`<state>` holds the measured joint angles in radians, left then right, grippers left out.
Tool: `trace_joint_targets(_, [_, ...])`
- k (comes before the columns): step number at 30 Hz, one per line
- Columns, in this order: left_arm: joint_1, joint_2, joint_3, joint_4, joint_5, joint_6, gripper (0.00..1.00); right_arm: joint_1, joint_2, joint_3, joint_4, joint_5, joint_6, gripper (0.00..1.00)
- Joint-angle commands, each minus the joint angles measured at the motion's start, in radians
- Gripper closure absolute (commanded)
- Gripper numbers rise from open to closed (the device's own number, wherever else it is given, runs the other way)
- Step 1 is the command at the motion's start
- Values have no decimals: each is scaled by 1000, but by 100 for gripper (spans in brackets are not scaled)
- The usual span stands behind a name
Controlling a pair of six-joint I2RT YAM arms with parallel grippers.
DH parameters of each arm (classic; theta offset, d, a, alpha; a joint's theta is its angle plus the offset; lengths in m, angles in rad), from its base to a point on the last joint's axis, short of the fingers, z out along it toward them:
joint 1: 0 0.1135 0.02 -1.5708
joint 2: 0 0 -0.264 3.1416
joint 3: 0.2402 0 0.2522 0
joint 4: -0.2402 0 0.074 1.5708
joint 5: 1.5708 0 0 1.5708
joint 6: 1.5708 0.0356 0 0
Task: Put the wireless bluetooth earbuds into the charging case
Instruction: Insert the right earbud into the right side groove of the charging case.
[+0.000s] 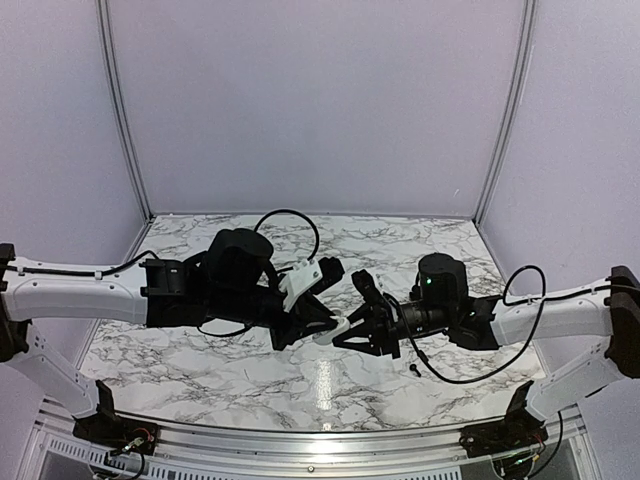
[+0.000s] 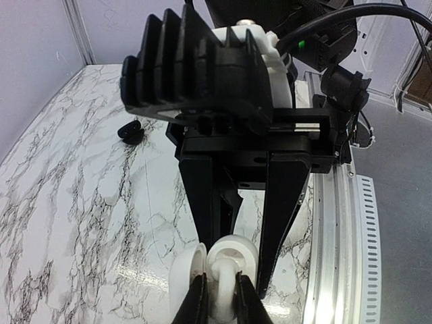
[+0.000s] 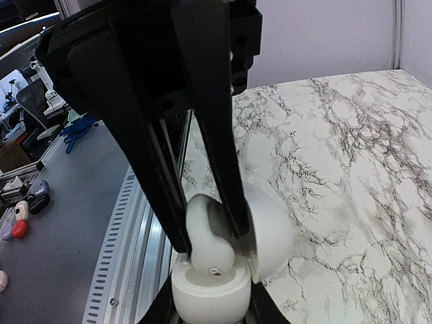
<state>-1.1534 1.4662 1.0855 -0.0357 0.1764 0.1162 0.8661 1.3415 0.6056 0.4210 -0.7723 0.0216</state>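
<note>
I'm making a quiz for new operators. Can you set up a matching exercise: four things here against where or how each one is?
Things: 1 white earbud; 2 charging case; 3 case lid; 4 black earbud.
States: A lying on the marble table; B between the right arm's fingers; C hinged open; D pinched by the left arm's fingers.
Pairs: 1-D, 2-B, 3-C, 4-A.

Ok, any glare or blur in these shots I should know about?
Top view: a glare streak on the marble table, light otherwise even. Left wrist view: the metal rail glints brightly and the white charging case looks washed out. Right wrist view: the right claw is a near-black silhouette; the background at left looks soft.
</note>
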Motion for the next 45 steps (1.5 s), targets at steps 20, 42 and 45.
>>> trace_joint_targets(20, [-8,-14,21,-18,5,-9,67,15,-41,0,130,-78,8,100])
trace_joint_targets(42, [-8,-104,37,-172,-84,111,72,14,-23,21,-6,-7,-13,100])
trace_joint_targets(45, [-8,-95,47,-214,-85,132,78,16,-11,33,-36,13,-10,100])
